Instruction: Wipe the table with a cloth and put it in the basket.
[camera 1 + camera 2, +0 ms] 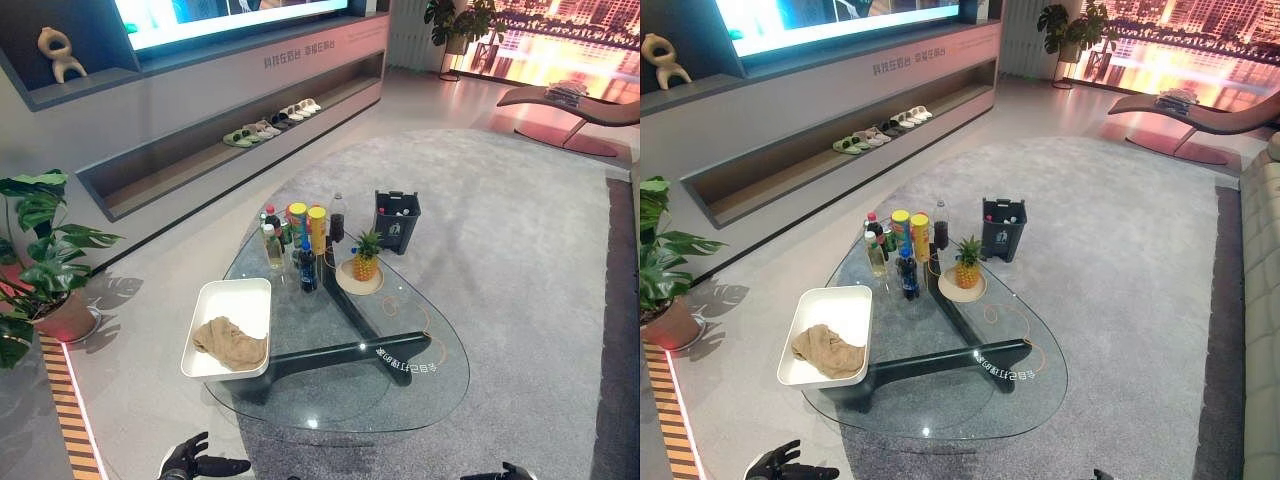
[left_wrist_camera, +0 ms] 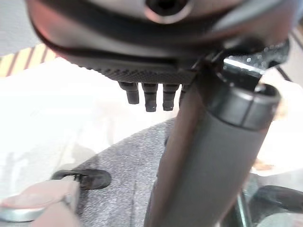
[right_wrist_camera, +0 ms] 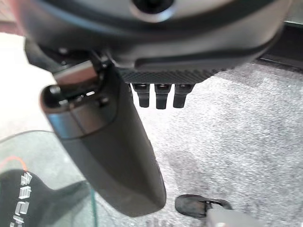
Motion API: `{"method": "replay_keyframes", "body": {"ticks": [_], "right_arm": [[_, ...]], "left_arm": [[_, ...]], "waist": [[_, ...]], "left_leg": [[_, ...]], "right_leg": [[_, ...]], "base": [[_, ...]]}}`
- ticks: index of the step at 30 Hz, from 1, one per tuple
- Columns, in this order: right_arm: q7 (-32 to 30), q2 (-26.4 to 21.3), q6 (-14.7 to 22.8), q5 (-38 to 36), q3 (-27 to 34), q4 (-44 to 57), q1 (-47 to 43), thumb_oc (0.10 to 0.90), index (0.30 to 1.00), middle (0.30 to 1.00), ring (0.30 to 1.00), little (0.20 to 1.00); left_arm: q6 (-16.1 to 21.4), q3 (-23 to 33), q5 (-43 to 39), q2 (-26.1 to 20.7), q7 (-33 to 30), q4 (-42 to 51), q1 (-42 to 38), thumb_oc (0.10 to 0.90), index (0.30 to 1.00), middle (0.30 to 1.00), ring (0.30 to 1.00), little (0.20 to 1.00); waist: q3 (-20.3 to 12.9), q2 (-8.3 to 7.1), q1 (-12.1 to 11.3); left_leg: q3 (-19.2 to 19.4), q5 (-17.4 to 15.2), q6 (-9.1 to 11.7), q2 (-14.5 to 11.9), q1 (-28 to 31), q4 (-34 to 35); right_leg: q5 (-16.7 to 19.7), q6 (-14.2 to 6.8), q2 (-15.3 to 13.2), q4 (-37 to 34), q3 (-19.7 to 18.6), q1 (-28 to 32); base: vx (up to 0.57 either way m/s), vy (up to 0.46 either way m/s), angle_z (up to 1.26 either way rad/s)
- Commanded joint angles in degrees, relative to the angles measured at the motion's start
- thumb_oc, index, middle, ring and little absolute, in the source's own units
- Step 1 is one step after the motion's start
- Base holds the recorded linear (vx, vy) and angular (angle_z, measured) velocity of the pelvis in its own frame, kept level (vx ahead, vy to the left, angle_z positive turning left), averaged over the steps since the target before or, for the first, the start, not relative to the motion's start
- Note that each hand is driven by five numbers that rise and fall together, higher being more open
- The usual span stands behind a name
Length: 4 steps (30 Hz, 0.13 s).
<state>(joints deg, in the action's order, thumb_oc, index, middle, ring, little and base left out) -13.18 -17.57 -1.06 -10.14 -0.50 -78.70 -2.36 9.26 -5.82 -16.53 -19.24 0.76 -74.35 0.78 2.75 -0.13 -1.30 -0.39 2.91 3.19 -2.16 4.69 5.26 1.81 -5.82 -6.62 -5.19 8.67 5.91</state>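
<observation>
Tan and crumpled, the cloth [image 1: 231, 342] lies in a heap at the near end of a white rectangular basket [image 1: 222, 296], which sits on the robot's left part of the glass coffee table [image 1: 420, 385]. Lying there bunched rather than spread, and with neither hand near it, the cloth looks parked in the place the task names; whether the wiping is done cannot be read from the glass, though no obvious spill shows on it.

The left hand [image 1: 192, 462] hangs low at the view's bottom edge, short of the table's near rim, with its fingers loose and holding nothing; its wrist view shows straight fingertips [image 2: 150, 99] pointing down over the grey rug. The right hand [image 1: 510, 471] barely enters at the lower right, and in its own wrist view the fingertips [image 3: 161, 98] also hang straight with nothing between them and the thumb. Both hands seem held back and down to keep clear of the glass edge.

At the table's far end stand a cluster of bottles [image 1: 306, 262], two yellow cans [image 1: 307, 225] and a pineapple [image 1: 366, 257] on a round plate [image 1: 348, 279]. They are grouped tightly, probably to leave the near glass free for wiping. A small dark bin [image 1: 397, 220] stands on the rug just beyond the table. A loose cord [image 1: 408, 318] loops across the glass near the dark base.
</observation>
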Motion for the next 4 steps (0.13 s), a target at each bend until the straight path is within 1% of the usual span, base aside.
{"method": "replay_keyframes", "body": {"ticks": [1, 4], "right_arm": [[0.1, -1.7, 0.1, 2.8, -2.4, -1.9, -2.8, 0.800, 0.900, 0.900, 0.900, 0.900], [0.4, -1.6, 0.3, 3.5, -3.0, -2.4, -2.7, 0.800, 0.900, 0.900, 0.900, 0.900]], "left_arm": [[1.1, 2.5, 1.8, -0.4, 0.6, -2.3, -3.2, 0.800, 0.900, 0.900, 0.900, 0.900], [0.7, 2.4, 1.9, -0.2, 0.8, -2.5, -3.2, 0.800, 0.900, 0.900, 0.900, 0.900]], "waist": [[1.0, -0.19, -0.7], [1.1, -0.08, -0.6]], "left_leg": [[1.3, -4.5, -1.4, 3.1, 1.2, -0.9], [1.2, -4.5, -1.4, 3.0, 1.2, -0.8]], "right_leg": [[-2.2, -0.9, 0.5, 4.4, -0.2, -0.4], [-2.2, -0.9, 0.4, 4.5, -0.1, -0.4]], "base": [[0.00, 0.000, 0.00], [0.00, 0.000, 0.00]]}}
